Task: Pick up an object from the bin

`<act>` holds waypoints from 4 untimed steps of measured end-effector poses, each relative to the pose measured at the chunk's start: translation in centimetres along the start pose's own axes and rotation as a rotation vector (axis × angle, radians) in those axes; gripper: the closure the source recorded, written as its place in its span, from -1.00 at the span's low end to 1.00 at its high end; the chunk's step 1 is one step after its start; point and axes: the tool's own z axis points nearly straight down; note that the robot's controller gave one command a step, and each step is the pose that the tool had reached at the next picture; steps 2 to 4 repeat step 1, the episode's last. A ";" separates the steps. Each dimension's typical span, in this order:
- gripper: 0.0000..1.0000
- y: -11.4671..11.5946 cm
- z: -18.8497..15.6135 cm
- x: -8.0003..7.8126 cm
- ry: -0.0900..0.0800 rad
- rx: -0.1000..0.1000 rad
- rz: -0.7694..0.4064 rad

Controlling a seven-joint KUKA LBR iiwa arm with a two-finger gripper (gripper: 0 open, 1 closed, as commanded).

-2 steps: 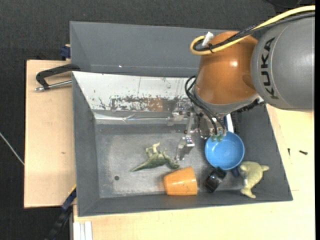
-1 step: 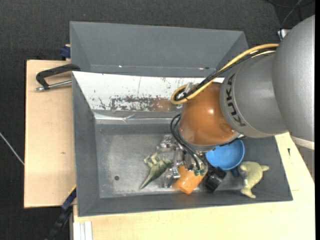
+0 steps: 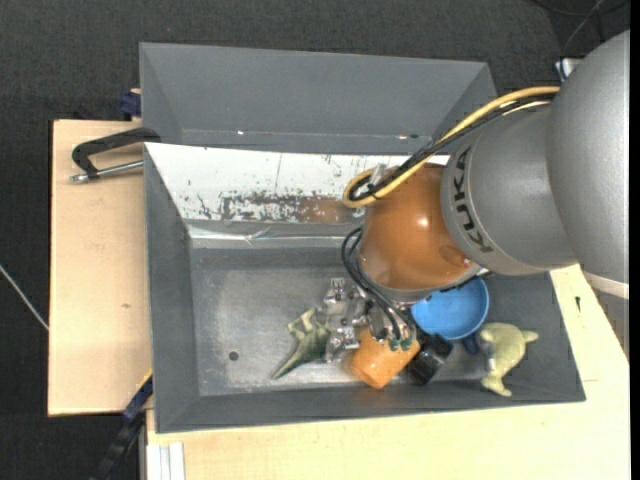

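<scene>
Camera view.
A: Gripper [image 3: 343, 323] low at bin [image 3: 240, 308] floor, front-centre, beside green dinosaur toy [image 3: 305, 345]; orange object [image 3: 378, 364] adjacent. Pincer state?
B: Can't tell. Judged: grasp step, nothing lifted. Next: confirm hold on dino, raise clear.

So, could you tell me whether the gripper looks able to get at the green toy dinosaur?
Probably yes. The gripper hangs right at the green toy dinosaur, nothing lies on top of the toy, and the orange object lies beside it, not over it.
</scene>
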 end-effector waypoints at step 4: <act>1.00 0.6 -17.0 -1.0 -0.012 0.001 -0.056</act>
